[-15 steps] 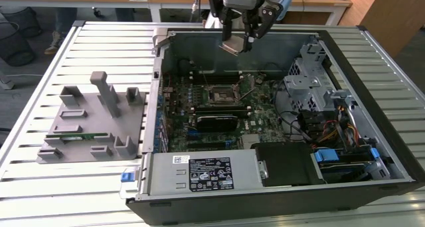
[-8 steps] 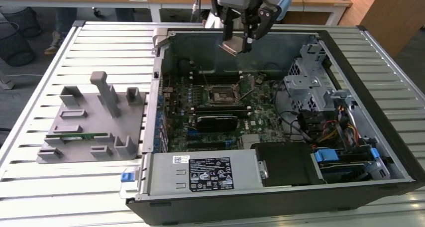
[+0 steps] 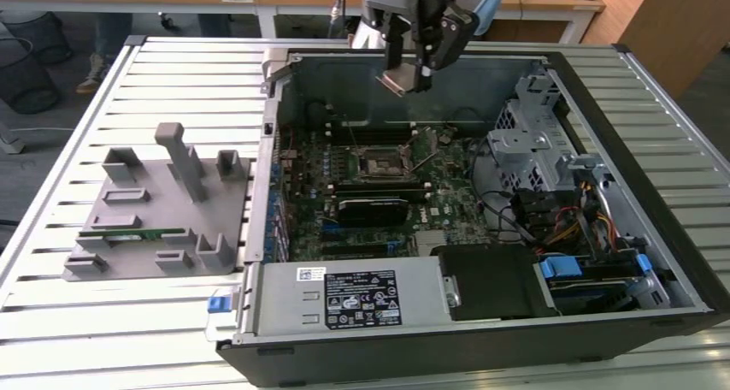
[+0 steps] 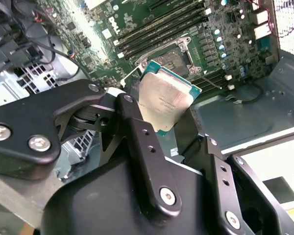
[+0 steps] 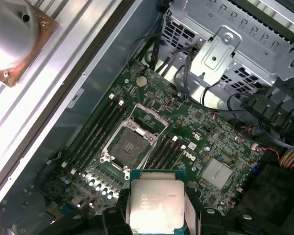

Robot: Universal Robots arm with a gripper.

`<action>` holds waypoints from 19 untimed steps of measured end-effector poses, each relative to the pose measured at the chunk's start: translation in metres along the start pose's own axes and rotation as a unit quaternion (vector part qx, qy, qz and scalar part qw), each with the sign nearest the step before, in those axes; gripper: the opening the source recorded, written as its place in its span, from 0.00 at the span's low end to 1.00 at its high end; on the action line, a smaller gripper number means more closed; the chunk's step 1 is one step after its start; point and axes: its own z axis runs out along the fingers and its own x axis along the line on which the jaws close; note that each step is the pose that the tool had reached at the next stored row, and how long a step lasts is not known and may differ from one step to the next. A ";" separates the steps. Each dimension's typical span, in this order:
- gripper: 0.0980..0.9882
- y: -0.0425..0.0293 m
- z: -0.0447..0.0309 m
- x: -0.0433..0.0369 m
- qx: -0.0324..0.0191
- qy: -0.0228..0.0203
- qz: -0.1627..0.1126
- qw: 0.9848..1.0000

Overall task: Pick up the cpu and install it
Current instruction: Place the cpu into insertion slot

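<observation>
While the gray holder [image 3: 160, 210] sits on the exterior view's left, the gripper [image 3: 411, 75] hangs over the far side of the open computer case [image 3: 456, 360]. Its fingers are closed on two opposite edges of the cpu [image 4: 164, 100], high above the empty socket [image 3: 382, 162]. The chip looks light, thin, stiff and easy to hurt, so the edges seem the safe place to hold; being square, it has no long side, and it hangs tilted with its shiny top facing the wrist.
</observation>
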 end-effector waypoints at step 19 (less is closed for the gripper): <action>0.48 0.0004 0.0015 0.0006 0.004 -0.008 0.130 0.992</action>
